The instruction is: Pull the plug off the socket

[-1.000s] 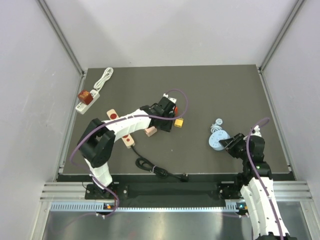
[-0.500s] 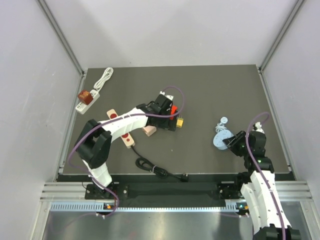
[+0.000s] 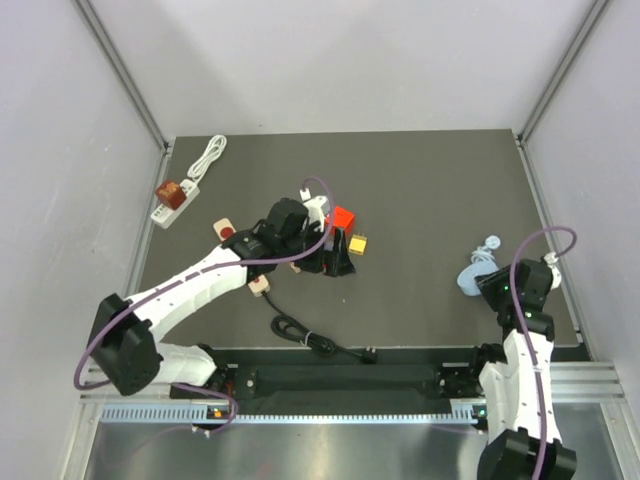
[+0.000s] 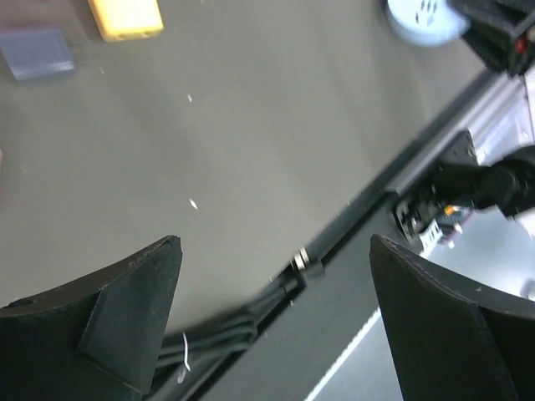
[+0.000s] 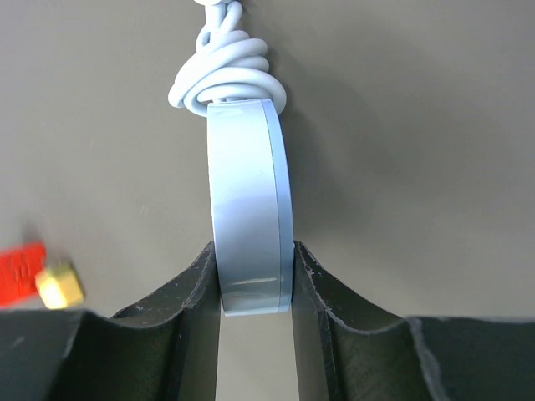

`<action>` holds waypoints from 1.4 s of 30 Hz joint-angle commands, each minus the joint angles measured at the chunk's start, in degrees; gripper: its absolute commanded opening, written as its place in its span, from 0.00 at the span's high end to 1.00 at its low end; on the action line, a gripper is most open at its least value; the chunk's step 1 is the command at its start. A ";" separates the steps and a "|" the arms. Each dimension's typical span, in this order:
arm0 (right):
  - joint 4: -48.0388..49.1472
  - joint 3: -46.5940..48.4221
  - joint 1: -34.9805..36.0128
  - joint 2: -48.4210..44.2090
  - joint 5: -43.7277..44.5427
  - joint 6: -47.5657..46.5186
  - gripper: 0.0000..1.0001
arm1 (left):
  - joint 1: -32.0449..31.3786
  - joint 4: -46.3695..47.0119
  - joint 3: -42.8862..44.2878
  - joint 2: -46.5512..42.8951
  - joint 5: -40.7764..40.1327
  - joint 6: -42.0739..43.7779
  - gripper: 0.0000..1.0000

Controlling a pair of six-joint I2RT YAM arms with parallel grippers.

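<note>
The socket, a pale blue round disc with a coil of white cable at its far end, sits near the right edge of the table. The right gripper is closed narrowly on it, pinching the disc on edge between both fingers. No plug shows on the disc in any view, though its face is blurred in the left wrist view.

A small yellow piece, probably the plug, lies near the table's centre, just beside a red block and well apart from the socket. The left gripper hangs above that spot with its fingers wide and nothing between them.

The pull itself looks done, so this seems to be the closing step. The next move calls for the right arm to lower the socket flat onto the table and open, and for the left arm to draw clear without nudging the loose pieces.
</note>
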 commanded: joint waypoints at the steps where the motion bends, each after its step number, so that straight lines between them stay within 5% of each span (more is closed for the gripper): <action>1: -3.89 2.33 -5.08 1.75 7.09 1.09 1.00 | 0.30 3.17 -3.05 -6.57 4.52 -0.26 0.02; 9: -4.87 1.28 -14.41 1.13 8.58 1.62 0.90 | 0.30 0.45 -6.66 -15.11 5.14 0.18 0.02; 16: -5.66 1.98 -15.29 1.75 9.37 1.36 0.63 | 0.56 -8.42 -6.05 -22.14 -2.50 5.53 0.02; 23: -9.26 6.55 -15.29 -2.54 8.41 -0.84 0.08 | 0.82 -11.50 -5.88 -27.86 -2.78 4.84 0.02; 36: -21.65 26.67 -13.98 -1.51 5.94 -16.30 0.02 | 0.82 -8.35 -7.90 -32.96 -1.45 0.27 0.02; 42: -18.76 27.03 -2.73 1.30 7.26 -16.93 0.00 | 0.82 -2.99 -6.49 -27.26 -3.74 -1.74 0.03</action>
